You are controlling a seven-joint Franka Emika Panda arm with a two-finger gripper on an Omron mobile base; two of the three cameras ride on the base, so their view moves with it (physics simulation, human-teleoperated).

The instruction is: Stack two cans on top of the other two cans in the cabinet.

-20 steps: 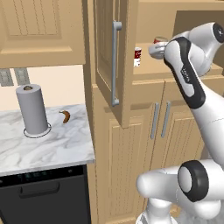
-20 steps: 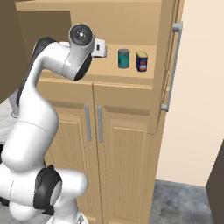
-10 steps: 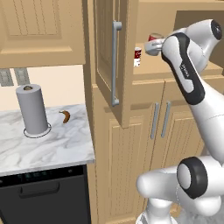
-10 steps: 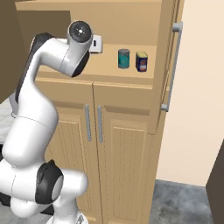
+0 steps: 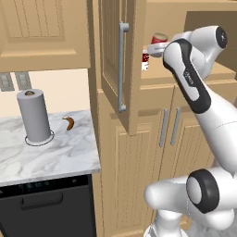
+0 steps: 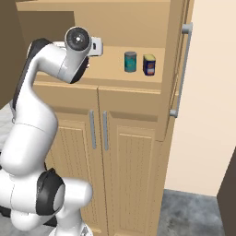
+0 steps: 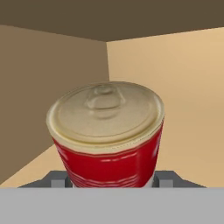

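Holding one red-and-white can (image 7: pixel 107 140) in my gripper (image 7: pixel 111 180) inside the cabinet (image 6: pixel 138 83); shelf carries a second red-and-white can (image 5: pixel 145 61), one teal can (image 6: pixel 131 61), one navy tin (image 6: pixel 149 65)

hand (image 7: pixel 112 181) — shifted left | red can (image 5: pixel 159 38) — carried nearer shelf can (image 5: pixel 145 60)

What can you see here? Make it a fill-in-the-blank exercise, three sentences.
1. The tool is shut on a red can with a ___ lid.
2. On the cabinet shelf, the teal can stands beside a ___ tin.
3. On the marble counter, a paper towel roll stands ___.

Missing words: beige; navy; upright
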